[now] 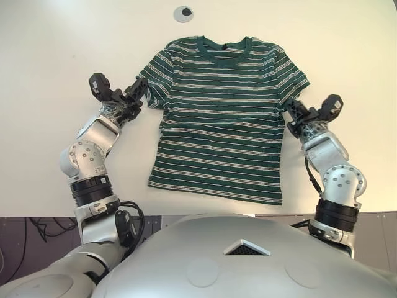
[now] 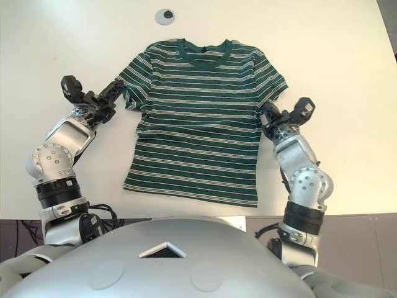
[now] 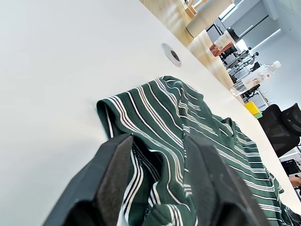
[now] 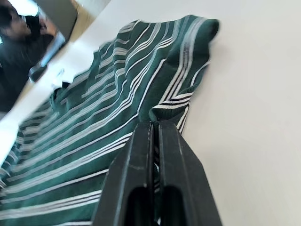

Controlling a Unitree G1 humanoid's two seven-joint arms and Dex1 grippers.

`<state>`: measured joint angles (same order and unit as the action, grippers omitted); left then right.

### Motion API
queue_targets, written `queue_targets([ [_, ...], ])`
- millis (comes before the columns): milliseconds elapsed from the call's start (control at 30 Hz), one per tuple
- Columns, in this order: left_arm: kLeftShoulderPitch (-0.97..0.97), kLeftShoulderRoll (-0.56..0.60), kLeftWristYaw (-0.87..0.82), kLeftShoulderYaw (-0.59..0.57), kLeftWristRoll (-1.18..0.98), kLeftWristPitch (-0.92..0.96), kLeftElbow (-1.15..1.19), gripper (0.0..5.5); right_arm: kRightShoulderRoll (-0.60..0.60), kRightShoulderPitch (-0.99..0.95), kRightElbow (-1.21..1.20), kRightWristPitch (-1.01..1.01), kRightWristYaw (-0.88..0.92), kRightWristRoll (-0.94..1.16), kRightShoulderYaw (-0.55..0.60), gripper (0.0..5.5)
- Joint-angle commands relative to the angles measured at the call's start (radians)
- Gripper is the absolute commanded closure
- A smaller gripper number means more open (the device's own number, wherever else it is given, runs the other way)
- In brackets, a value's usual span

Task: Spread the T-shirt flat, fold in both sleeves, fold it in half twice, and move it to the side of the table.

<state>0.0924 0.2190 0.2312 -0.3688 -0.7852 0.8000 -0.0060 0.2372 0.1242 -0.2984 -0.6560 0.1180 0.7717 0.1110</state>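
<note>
A dark green T-shirt [image 1: 223, 118] with white stripes lies face up and mostly flat on the white table [image 1: 49, 56], collar at the far side. My left gripper [image 1: 138, 94] sits at the hem of the shirt's left sleeve [image 3: 141, 117]. Its two dark fingers [image 3: 113, 179] stand open, with striped sleeve cloth lying in the gap between them. My right gripper [image 1: 291, 112] is at the underside of the right sleeve [image 4: 188, 52]. There its fingers [image 4: 141, 155] are pressed together on a fold of the sleeve's edge.
A round grey grommet [image 1: 183, 13] is set in the table beyond the collar. Bare white tabletop stretches to both sides of the shirt. The table's front edge [image 1: 37, 215] runs just below the shirt's hem. Chairs and bottles stand far behind the table.
</note>
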Motion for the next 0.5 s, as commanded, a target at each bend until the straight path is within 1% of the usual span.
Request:
queue_targets([
  [33,-0.001,-0.004,0.002,0.011,0.018,-0.013,-0.011,3.52,0.105,-0.024,-0.036,0.12,-0.138,-0.273,-0.218,5.48],
  [67,0.001,-0.005,0.003,0.015,0.019,-0.015,-0.009,3.52,0.119,-0.032,-0.025,0.156,-0.166,-0.333,-0.253,5.48],
  [167,0.004,-0.008,0.006,0.025,0.022,-0.019,-0.008,3.52,0.134,-0.053,0.014,0.222,-0.236,-0.441,-0.308,5.48],
  [333,0.02,0.0,0.013,0.028,0.03,-0.026,0.006,3.52,0.195,-0.062,0.076,0.217,-0.35,-0.596,-0.411,5.48],
  [500,0.018,-0.011,0.013,0.035,0.038,-0.035,0.009,3.52,0.192,-0.07,0.123,0.262,-0.373,-0.693,-0.414,5.48],
])
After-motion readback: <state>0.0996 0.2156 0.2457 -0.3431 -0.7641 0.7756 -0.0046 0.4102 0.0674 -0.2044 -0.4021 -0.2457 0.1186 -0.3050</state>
